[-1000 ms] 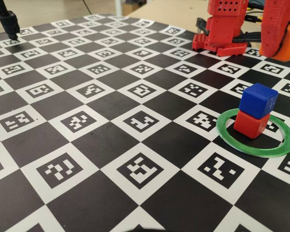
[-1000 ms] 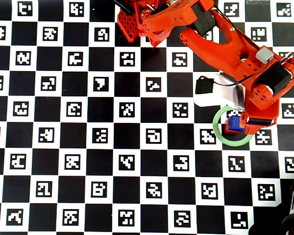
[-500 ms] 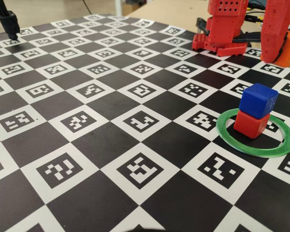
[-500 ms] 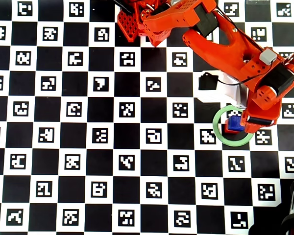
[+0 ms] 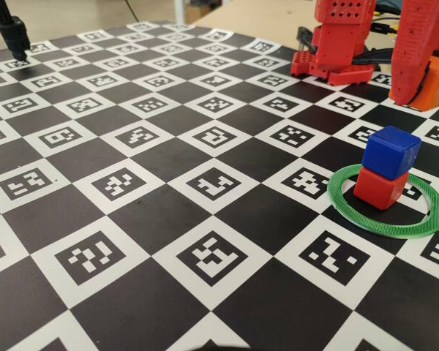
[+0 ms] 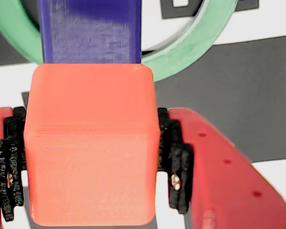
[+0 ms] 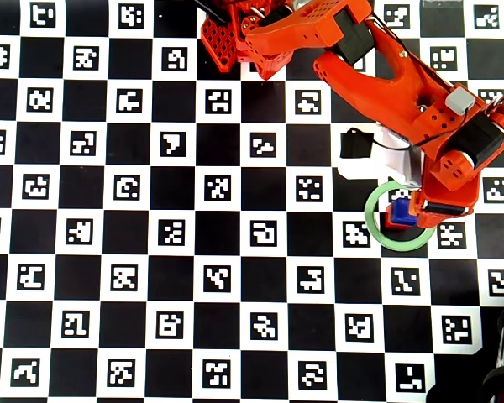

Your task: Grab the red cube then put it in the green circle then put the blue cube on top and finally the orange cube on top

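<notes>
The gripper point(image 6: 90, 171) clamps the orange cube point(image 6: 90, 148) by opposite flat sides, just short of the blue cube point(image 5: 391, 152) stacked on the red cube point(image 5: 380, 189) inside the green circle point(image 5: 351, 208); it looks light, rigid, glossy, probably slippery; a mid-face hold suits it.

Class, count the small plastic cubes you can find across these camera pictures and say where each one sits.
3. The red cube sits inside the green circle, the blue cube rests on top of it, and the orange cube is gripped in the hand. None appears hidden.
</notes>
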Controlling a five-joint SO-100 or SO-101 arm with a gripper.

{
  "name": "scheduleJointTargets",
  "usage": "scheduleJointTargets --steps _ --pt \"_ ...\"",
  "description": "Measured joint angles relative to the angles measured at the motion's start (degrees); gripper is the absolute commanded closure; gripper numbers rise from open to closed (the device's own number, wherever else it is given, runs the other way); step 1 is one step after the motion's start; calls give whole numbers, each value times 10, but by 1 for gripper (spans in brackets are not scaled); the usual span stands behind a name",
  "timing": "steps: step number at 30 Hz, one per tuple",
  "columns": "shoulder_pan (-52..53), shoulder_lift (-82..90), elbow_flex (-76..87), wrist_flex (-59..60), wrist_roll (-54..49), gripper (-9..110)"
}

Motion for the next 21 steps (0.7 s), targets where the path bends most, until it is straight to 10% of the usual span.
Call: scheduleJointTargets --steps 21 --pt "4 0 25 -9 -18 93"
